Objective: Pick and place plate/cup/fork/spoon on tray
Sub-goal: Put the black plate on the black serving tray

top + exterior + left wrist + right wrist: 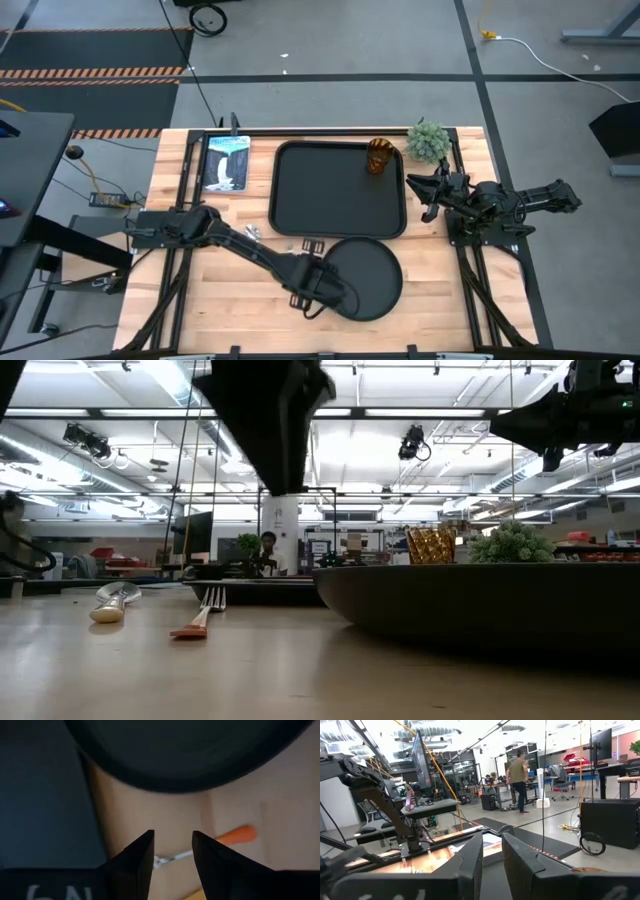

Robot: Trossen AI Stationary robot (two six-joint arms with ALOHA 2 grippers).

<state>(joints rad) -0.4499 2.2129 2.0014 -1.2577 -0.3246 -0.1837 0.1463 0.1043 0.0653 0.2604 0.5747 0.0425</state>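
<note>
High view: left gripper [322, 293] poised at the plate's [372, 278] left edge; plate on the tabletop [200, 300] just in front of the tray [338, 190]. Cup [378, 156] in the tray's far right corner. Right gripper [428, 190] beside the tray's right rim.

Low view: spoon [110, 603] and fork [200, 617] flat on the tabletop, left of the plate.

Left wrist view: 2 fingers [137, 857] spread, empty, above the fork.

Right wrist view: fingers [470, 857] slightly apart, gripping nothing.
</note>
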